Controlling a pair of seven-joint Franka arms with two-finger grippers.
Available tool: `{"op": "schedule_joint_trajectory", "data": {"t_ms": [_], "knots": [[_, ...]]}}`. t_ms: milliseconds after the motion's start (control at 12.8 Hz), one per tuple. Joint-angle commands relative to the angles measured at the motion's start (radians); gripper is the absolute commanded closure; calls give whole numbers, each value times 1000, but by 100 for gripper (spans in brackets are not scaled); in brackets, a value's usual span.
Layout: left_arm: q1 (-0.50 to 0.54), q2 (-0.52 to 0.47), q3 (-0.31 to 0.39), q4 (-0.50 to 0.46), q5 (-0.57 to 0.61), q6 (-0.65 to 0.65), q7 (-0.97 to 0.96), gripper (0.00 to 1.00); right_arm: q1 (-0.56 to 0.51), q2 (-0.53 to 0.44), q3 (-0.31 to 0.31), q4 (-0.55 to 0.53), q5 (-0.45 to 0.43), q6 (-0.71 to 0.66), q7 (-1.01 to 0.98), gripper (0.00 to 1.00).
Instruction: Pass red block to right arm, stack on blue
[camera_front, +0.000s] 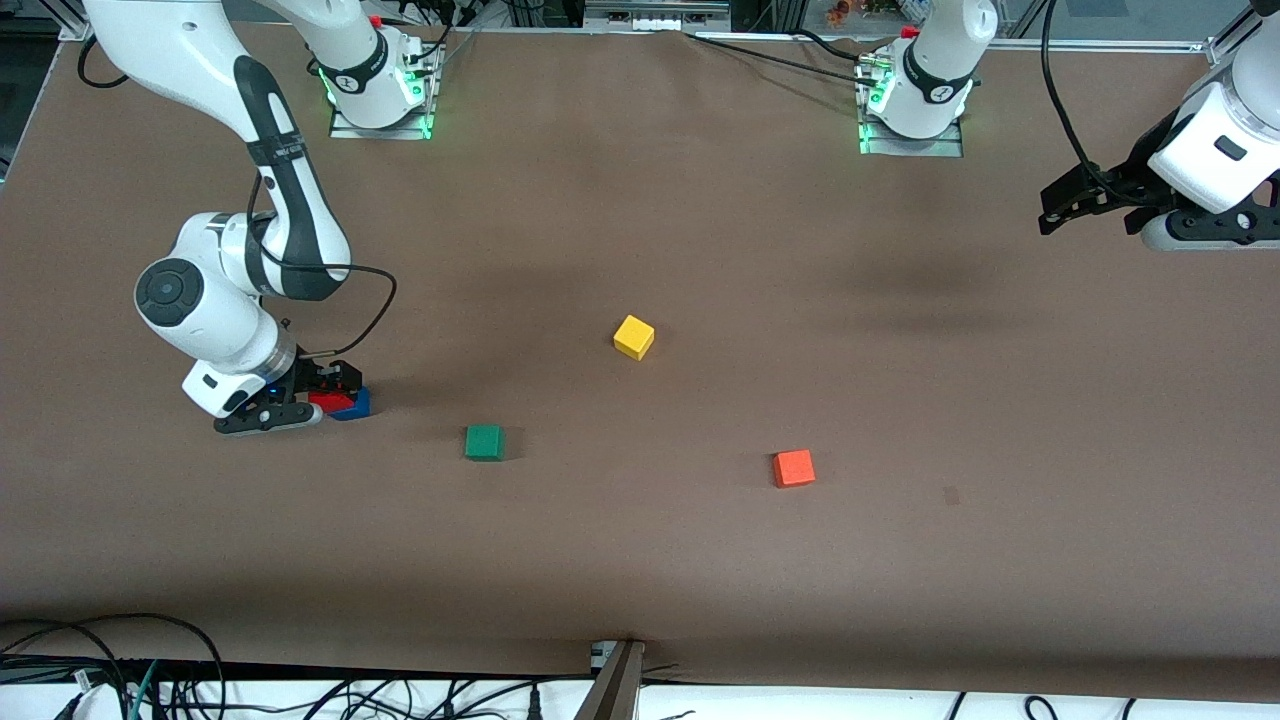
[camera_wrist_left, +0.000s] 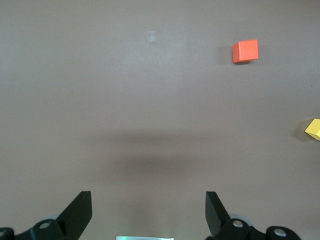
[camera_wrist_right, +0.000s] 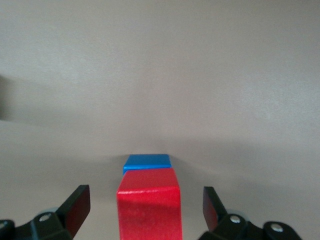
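The red block (camera_front: 328, 401) sits right against the blue block (camera_front: 356, 404) near the right arm's end of the table; I cannot tell whether it rests on the blue one or beside it. My right gripper (camera_front: 325, 398) is low around the red block, jaws open, with a gap on each side. In the right wrist view the red block (camera_wrist_right: 148, 207) stands between the fingers of the right gripper (camera_wrist_right: 146, 207), and the blue block's top (camera_wrist_right: 147, 161) peeks out past it. My left gripper (camera_front: 1050, 210) waits raised at the left arm's end, open and empty (camera_wrist_left: 149, 215).
A yellow cube (camera_front: 634, 336) lies mid-table. A green cube (camera_front: 484, 442) and an orange cube (camera_front: 793, 467) lie nearer the front camera. The left wrist view shows the orange cube (camera_wrist_left: 245, 51) and the yellow cube's edge (camera_wrist_left: 313, 128).
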Motion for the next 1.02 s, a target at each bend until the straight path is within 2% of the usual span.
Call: {"op": "schedule_joint_trajectory", "data": {"t_ms": [0, 391, 704, 939], "knots": [[0, 17, -2, 37, -9, -29, -9, 0, -8, -24, -6, 117, -15, -210, 4, 0], [4, 17, -2, 37, -9, -29, -5, 0, -8, -22, -57, 398, -20, -633, -7, 0], [9, 17, 0, 37, -9, -30, -2, 0, -8, -24, -115, 588, -17, -887, -12, 0], [4, 17, -2, 37, -9, -30, -5, 0, -6, -31, -124, 673, -18, -1037, 16, 0]]}}
